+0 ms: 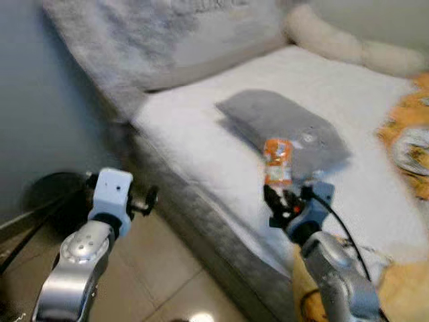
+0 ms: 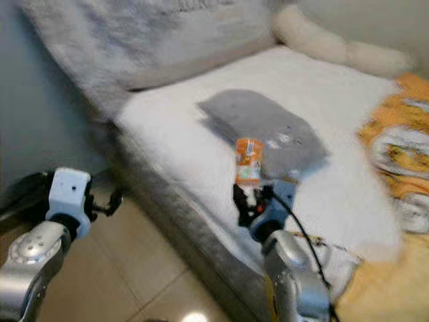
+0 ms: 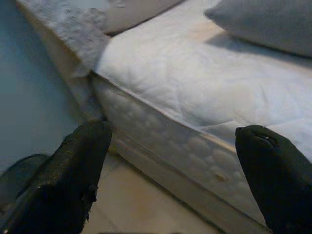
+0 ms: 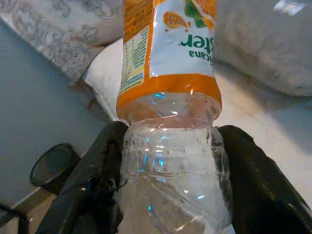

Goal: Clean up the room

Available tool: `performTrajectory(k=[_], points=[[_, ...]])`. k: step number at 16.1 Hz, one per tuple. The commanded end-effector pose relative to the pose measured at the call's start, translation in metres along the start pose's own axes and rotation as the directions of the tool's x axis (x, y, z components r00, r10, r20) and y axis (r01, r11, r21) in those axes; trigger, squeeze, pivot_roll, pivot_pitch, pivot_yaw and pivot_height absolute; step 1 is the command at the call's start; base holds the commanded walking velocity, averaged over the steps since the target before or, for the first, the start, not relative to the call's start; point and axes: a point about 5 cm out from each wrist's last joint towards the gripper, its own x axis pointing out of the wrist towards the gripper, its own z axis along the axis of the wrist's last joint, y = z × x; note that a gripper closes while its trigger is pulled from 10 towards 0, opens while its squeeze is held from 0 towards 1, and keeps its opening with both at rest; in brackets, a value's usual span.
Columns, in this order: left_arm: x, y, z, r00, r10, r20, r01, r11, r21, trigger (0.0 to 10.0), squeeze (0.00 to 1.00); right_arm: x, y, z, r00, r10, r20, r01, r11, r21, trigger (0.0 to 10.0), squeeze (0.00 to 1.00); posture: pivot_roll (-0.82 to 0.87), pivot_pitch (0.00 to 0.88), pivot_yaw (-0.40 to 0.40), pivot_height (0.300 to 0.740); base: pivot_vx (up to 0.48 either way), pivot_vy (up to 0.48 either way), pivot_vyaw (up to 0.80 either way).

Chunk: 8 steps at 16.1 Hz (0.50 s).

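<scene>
While right fingers (image 4: 87, 190) clamp the bottle (image 4: 170, 122), left fingers (image 3: 78, 165) gape.

White bed (image 1: 201, 141), beige tiled floor (image 1: 161, 268)

Clear glossy crinkled plastic bottle (image 4: 170, 161) with shiny orange label; quilted white cloth mattress (image 3: 204, 87); glossy floor tiles (image 1: 167, 275).

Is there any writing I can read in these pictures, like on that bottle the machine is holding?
"ster": large green letters, cut off at the start, on the orange and white label of the plastic bottle held in the right gripper.
"cana": smaller letters just above, also cut off.
The fine print in the table down the label's side is too small to read.
In the head views the label is too blurred to read.
</scene>
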Motion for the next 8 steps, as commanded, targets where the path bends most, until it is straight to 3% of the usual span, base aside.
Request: performTrajectory(k=[1, 8], points=[[0.0010, 0.0033, 0.0019, 1.000, 0.008, 0.009, -0.009, 1.000, 0.007, 10.0, 0.00, -0.0002, 0.0044, 0.0023, 1.000, 0.018, 0.014, -0.018, 1.000, 0.004, 10.0, 0.00, 0.09, 0.000, -0.005, 0.740, 0.000, 0.000, 0.80], [0.0043, 0.0068, -0.0041, 1.000, 0.005, 0.014, -0.005, 1.000, 0.001, 10.0, 0.00, 0.0058, 0.0133, -0.0056, 0.999, 0.050, -0.017, -0.050, 0.999, -0.002, 10.0, 0.00, 0.11, 0.000, -0.009, 0.740, 0.034, 0.000, 0.79]])
